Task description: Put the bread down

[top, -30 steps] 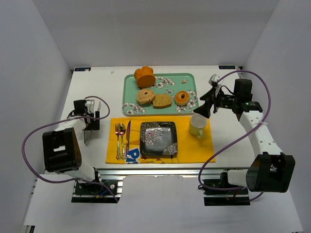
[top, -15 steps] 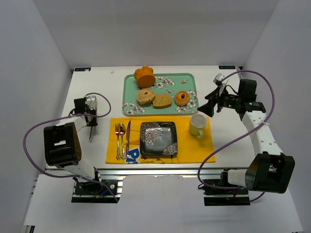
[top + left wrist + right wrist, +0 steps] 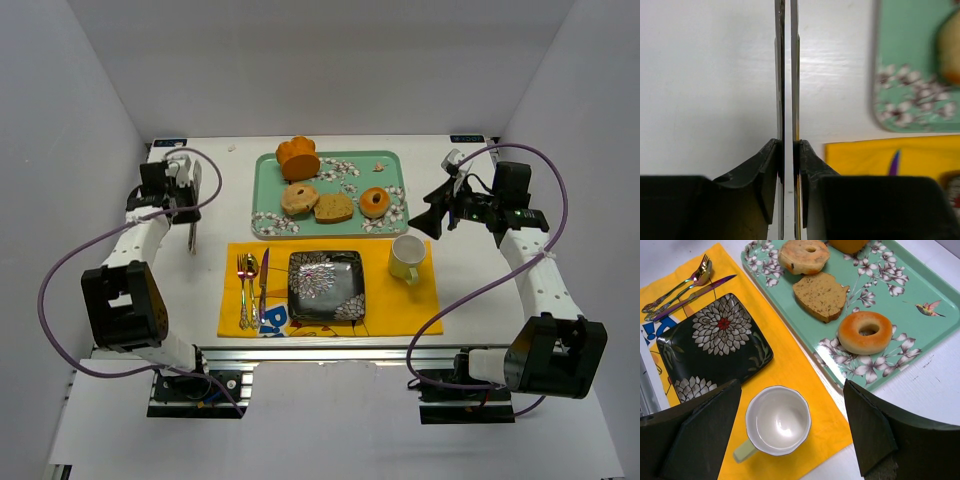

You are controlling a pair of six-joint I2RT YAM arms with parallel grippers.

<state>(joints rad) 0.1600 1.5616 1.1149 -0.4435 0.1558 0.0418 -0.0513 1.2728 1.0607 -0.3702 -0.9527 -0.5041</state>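
Note:
The bread lies on a mint floral tray [image 3: 262, 180]: a pale bagel [image 3: 299, 198], a brown-crusted slice [image 3: 334, 208] and an orange-brown donut [image 3: 375, 202]. The right wrist view shows the bagel [image 3: 803, 255], the slice [image 3: 821, 296] and the donut [image 3: 865, 331] too. My left gripper [image 3: 183, 183] is left of the tray, shut on thin metal tongs [image 3: 190, 225] that point toward the near edge. In the left wrist view the gripper [image 3: 789, 145] pinches the two tong blades [image 3: 780, 75] together. My right gripper [image 3: 428, 215] hangs open and empty above the cup, right of the tray.
A tall orange fluted cake [image 3: 298, 157] stands at the tray's back. On the yellow placemat [image 3: 400, 300] are a black floral plate [image 3: 326, 285], a pale yellow-green cup [image 3: 405, 257] and cutlery [image 3: 250, 285]. White walls close in the table on both sides.
My left gripper closed on the tongs and carried them from beside the placemat toward the back. The right gripper shifted slightly away from the tray.

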